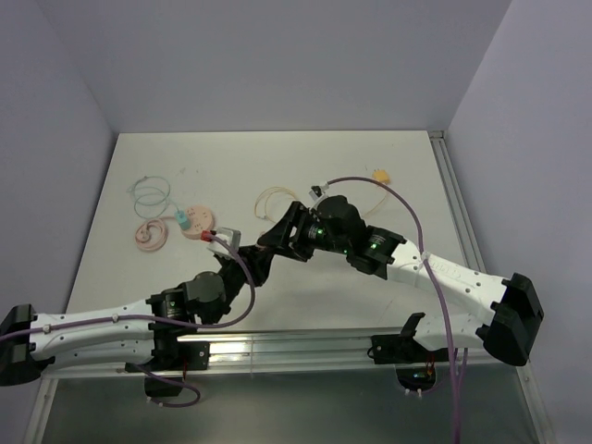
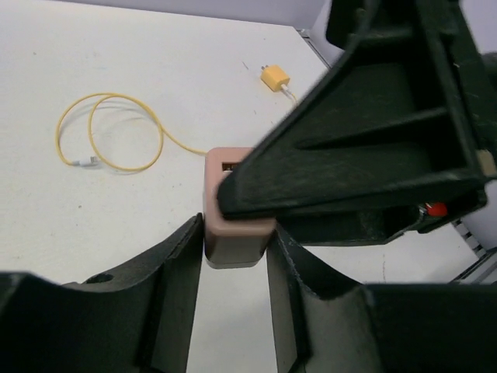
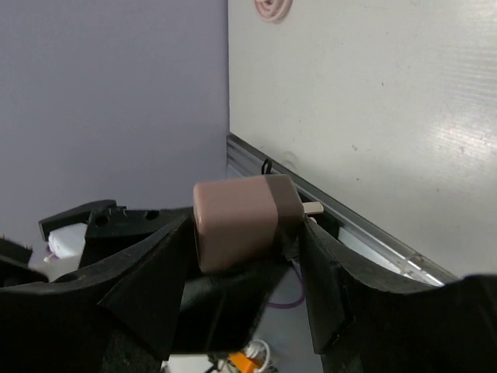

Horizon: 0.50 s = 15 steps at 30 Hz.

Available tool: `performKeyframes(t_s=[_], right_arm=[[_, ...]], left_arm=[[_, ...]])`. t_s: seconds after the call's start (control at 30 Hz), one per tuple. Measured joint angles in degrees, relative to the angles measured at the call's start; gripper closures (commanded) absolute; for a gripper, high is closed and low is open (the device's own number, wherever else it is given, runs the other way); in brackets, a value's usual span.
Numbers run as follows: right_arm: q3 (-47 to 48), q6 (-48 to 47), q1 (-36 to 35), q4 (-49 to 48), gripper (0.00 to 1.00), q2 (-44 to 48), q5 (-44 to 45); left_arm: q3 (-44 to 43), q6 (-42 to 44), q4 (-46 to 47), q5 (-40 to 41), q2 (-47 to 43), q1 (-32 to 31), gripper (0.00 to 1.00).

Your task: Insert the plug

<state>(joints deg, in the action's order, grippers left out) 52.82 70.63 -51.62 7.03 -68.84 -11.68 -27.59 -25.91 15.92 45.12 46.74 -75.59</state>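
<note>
A light, rigid, smooth-sided USB wall charger [image 2: 233, 237] is held above the table [image 2: 116, 217], pinched on its flat sides by left tool [image 2: 234, 249] and right tool [image 3: 245, 233], prongs [image 3: 312, 208] left clear.

The middle of the table [image 1: 277, 157], near its front edge, was taken up by both arms. Their grippers were met on one charger block [image 2: 221, 194]: the left gripper [image 2: 235, 233] was closed on its sides and the right gripper [image 3: 245, 225] was clamped on it too, so no room was left between the two sets of fingers. Passage on the left was narrowed by a pink coiled cable [image 1: 150, 236], a pink disc [image 1: 196, 219] and a pale cable loop [image 1: 151, 192]. A yellow cable [image 1: 275, 199] was spread just behind the grippers. Bare surface was left along the back wall. The front was closed off by a metal rail [image 1: 305, 347].
</note>
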Motion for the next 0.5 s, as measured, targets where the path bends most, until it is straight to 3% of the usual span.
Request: performKeyframes(t_s=[0.03,0.07,0.3,0.5], right_arm=[[0.20,-0.92,0.00,0.13,0.34,0.04,0.02],[0.50,-1.79,0.00,0.33,0.15,0.09,0.02],[0.92,-7.04,0.00,1.64,0.14,1.42,0.55],[5.99,-15.23,0.00,8.79,0.17,1.05,2.14]], left_arm=[[0.00,-0.79,-0.94,-0.17,-0.68,0.66,1.00],[0.00,-1.66,-1.79,-0.52,-1.73,1.55,1.00],[0.00,-6.32,-6.19,-5.42,-7.87,6.71,1.00],[0.13,-8.20,-10.21,-11.45,-11.47,8.90,1.00]])
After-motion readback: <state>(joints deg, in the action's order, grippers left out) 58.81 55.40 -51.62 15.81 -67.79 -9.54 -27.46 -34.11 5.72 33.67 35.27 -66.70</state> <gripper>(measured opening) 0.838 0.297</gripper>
